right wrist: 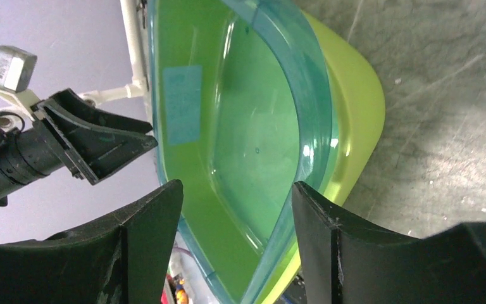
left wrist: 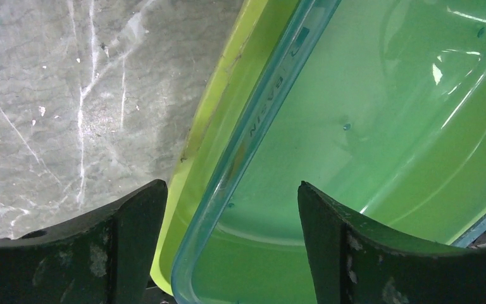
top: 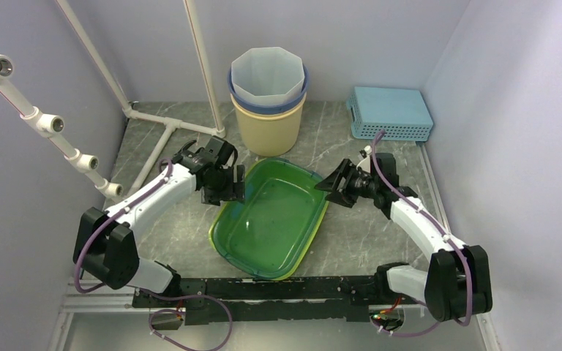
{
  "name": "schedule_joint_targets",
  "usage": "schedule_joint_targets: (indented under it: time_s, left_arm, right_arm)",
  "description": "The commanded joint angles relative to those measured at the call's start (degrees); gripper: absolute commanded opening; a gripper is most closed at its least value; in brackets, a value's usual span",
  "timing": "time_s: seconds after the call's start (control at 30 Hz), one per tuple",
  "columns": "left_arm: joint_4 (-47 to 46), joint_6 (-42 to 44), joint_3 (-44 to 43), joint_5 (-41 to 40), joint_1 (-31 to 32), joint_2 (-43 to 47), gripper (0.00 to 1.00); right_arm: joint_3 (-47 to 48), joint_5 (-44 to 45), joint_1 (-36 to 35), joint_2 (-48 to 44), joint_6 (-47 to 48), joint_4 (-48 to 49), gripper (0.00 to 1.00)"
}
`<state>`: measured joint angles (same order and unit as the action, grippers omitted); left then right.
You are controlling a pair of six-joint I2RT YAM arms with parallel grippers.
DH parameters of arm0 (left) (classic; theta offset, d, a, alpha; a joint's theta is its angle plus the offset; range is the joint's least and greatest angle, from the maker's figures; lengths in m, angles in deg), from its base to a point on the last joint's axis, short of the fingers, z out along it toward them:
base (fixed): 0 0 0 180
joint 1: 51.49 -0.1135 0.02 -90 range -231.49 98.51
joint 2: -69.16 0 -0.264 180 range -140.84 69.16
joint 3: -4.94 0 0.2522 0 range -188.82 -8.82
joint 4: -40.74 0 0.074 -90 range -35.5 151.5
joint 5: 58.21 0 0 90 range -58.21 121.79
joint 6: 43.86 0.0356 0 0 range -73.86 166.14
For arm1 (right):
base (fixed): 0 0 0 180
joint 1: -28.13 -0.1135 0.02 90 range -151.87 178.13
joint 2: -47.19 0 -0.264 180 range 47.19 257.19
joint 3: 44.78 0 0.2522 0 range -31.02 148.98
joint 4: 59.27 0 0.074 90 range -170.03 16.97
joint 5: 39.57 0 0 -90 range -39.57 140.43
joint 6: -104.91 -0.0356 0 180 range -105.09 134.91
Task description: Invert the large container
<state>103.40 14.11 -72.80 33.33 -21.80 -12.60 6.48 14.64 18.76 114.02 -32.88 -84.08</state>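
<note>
1. The large container (top: 271, 219) sits mid-frame on the counter (top: 358, 241), open side up. It looks like a see-through teal-rimmed tub nested in a lime-yellow one: glossy plastic, rounded rectangle.
2. The counter is grey and marble-look with white veins.
3. The left fingers (left wrist: 126, 247) straddle the rim at the tub's upper-left corner, spread wide with a gap on each side.
4. The right fingers (right wrist: 335, 253) straddle the upper-right rim, parted too and not clamped. They're matte black and pretty scuffed.

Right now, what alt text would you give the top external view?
The left gripper and right gripper, both open, straddle opposite rims of the large green container, upright on the grey table. Stacked buckets and a blue basket stand behind.
</note>
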Motion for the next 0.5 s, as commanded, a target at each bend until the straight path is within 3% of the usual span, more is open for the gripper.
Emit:
schedule_joint_targets:
  time_s: [0.0,0.47]
  left_arm:
    - [-1.66,1.68,-1.71,2.36,-0.17,-0.58,0.8]
    - [-3.09,2.15,-0.87,4.92,-0.16,-3.63,0.72]
  right_arm:
    - [-1.99,-1.61,-0.86,-1.55,-3.22,2.86,0.66]
    - [0.22,0.03,-2.21,-2.63,-0.38,-2.71,0.62]
